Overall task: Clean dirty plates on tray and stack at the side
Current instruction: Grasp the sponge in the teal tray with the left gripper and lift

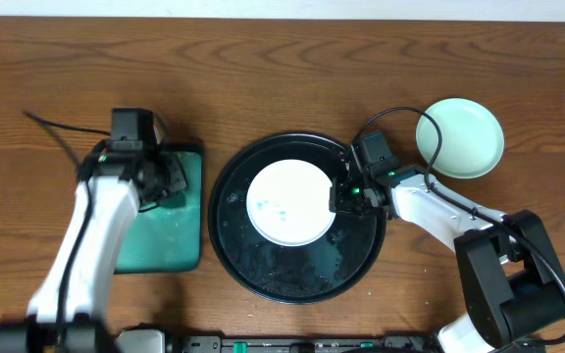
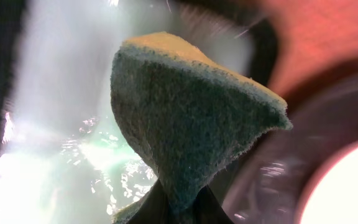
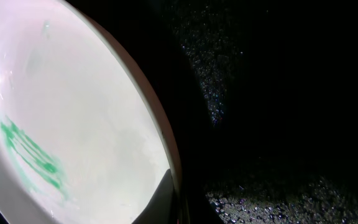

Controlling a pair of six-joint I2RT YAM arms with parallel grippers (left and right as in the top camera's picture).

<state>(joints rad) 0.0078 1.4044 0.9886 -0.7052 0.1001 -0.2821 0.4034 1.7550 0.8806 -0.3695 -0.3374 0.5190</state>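
Since the right jaws are pinched shut on the right rim of the white plate (image 1: 287,201) in the tray (image 1: 263,279), that grip should steady it. The left jaws, shut on a sponge (image 2: 191,118) over the teal tray (image 1: 165,250) at left, should cross and scrub the smears (image 3: 33,155) with flat, light strokes. A mint plate (image 1: 462,137) sits on the desk (image 1: 263,59), far right.
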